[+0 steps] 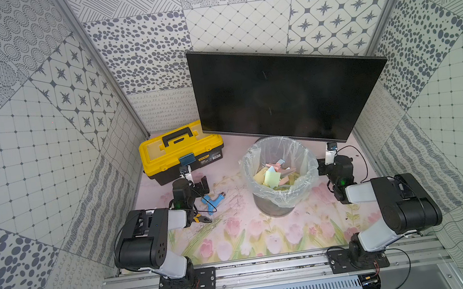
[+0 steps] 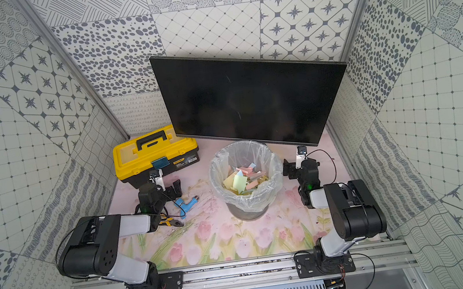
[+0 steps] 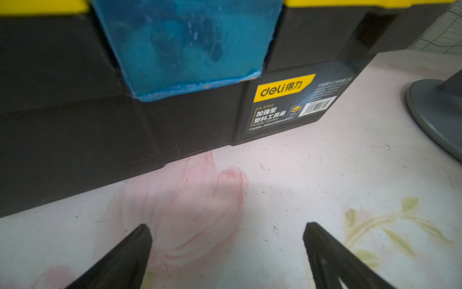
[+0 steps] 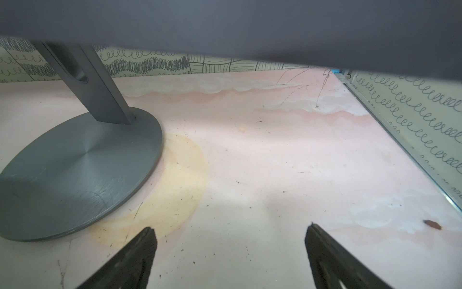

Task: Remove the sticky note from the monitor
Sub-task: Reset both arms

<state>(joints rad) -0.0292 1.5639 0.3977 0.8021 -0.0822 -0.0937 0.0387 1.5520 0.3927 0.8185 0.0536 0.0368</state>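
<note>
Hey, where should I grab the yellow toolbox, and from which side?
Probably the black handle atop the yellow toolbox, from above, jaws across its bar: it is narrow and centred on the lid, while the body looks too wide.

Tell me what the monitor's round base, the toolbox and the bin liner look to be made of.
Monitor base: probably metal, grey, with a brushed circular sheen and fine scratches.
Toolbox: moulded plastic, matte black body under a yellow lid; its label reads plastic toolbox.
Bin liner: thin clear plastic film, crinkled and glossy.
</note>
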